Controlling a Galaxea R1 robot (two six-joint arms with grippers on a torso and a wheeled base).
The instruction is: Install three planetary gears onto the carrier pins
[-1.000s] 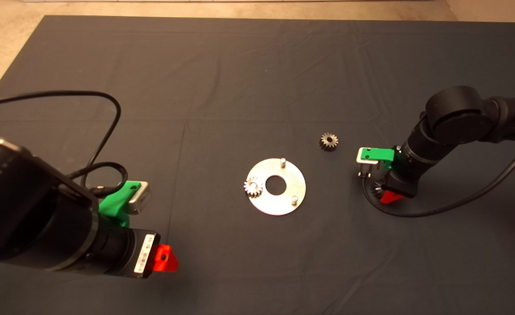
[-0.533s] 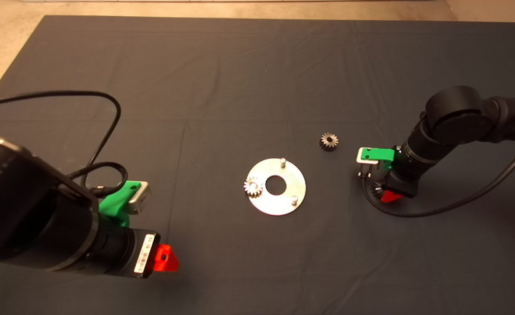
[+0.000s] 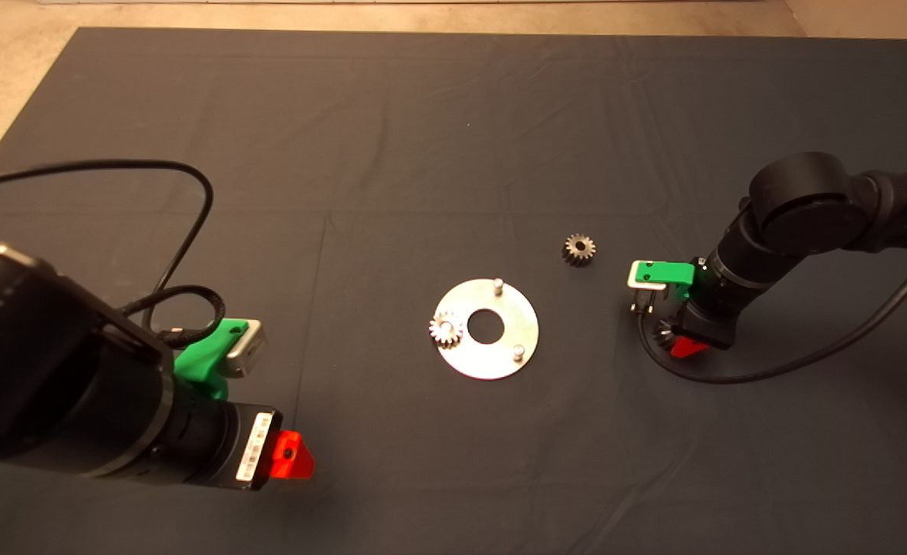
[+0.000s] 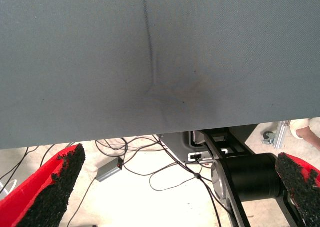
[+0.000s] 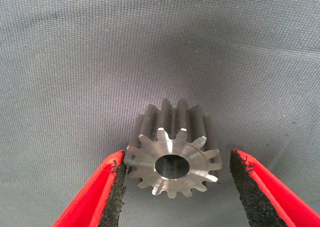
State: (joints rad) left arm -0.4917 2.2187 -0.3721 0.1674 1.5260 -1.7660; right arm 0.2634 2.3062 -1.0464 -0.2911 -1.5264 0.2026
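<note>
The shiny carrier disc [image 3: 529, 324] lies mid-mat. One silvery planetary gear [image 3: 446, 329] sits on its left pin. Two carrier pins, the far one [image 3: 498, 284] and the near right one [image 3: 519, 351], stand bare. A dark gear [image 3: 578, 249] lies loose on the mat beyond the disc. A third gear [image 3: 662, 333] lies flat to the right, and it also shows in the right wrist view [image 5: 172, 159]. My right gripper [image 3: 671, 340] [image 5: 177, 158] is low over it, open, one pad at its teeth, the other slightly apart. My left gripper [image 3: 291, 455] [image 4: 180, 157] waits open and empty at the lower left.
A black cable [image 3: 770, 370] loops in the air beside the right arm. Another cable [image 3: 183, 231] arcs over the left arm. In the left wrist view the mat's edge gives onto floor cables and a robot base [image 4: 245, 177].
</note>
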